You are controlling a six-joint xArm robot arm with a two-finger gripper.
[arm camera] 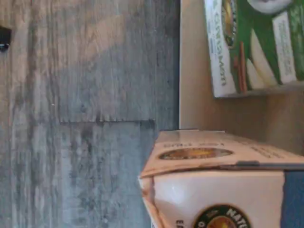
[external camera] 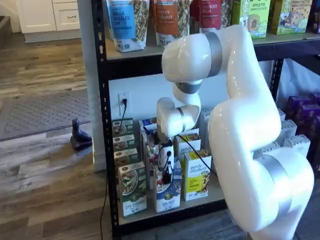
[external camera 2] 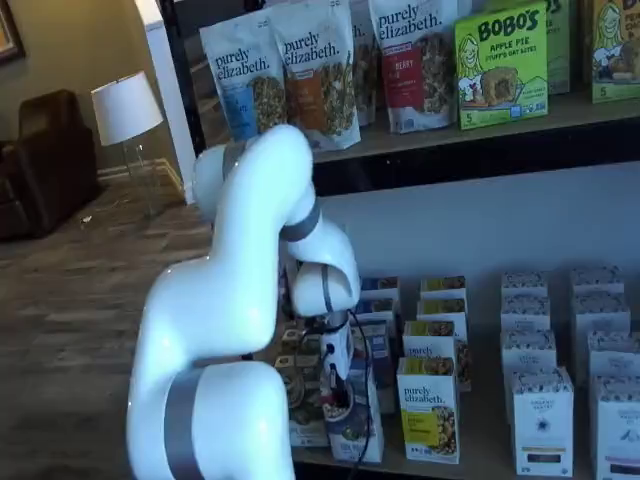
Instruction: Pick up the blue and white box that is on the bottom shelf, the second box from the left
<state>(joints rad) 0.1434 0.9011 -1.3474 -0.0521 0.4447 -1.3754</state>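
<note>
The blue and white box (external camera: 169, 197) stands at the front of the bottom shelf (external camera: 165, 219), between a green-and-white carton (external camera: 132, 190) and a yellow-and-white carton (external camera: 196, 177). It also shows in a shelf view (external camera 2: 358, 435), and close up in the wrist view (arm camera: 218, 190), white with a blue part. My gripper (external camera: 166, 172) hangs at the box's top with its black fingers down over the upper front. It also shows in a shelf view (external camera 2: 337, 395). The fingers show no plain gap, and I cannot tell if they grip the box.
The wrist view shows the wood floor (arm camera: 85, 118), the tan shelf board (arm camera: 190, 95) and the green carton (arm camera: 256, 42). More cartons stand in rows behind and to the right (external camera 2: 545, 420). Pouches (external camera 2: 320, 70) and boxes fill the upper board. The black rack post (external camera: 102, 125) is at the left.
</note>
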